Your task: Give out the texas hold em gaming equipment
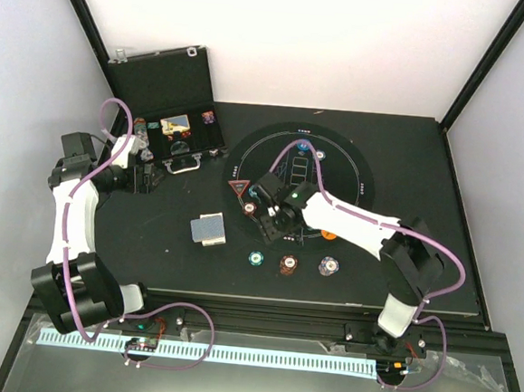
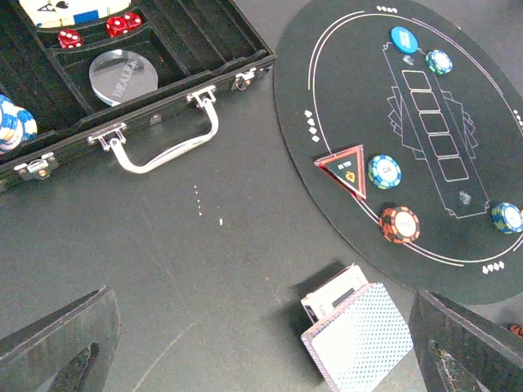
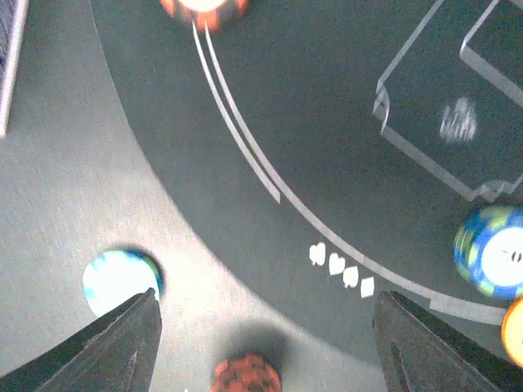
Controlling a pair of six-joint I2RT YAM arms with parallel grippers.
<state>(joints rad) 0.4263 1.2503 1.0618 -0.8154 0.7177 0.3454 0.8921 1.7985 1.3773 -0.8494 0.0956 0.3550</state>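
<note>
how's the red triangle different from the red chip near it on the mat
The triangle is three-cornered with a dark middle inside a red border; the red chip is round with dark stripes around its rim. The triangle looks thin, the chip thicker. Both lie on the round mat near its edge.

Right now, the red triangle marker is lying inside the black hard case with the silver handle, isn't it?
Not quite. The red triangle marker is lying on the large round black mat, beside a teal chip, not inside the black hard case. The left wrist view shows it.
</note>
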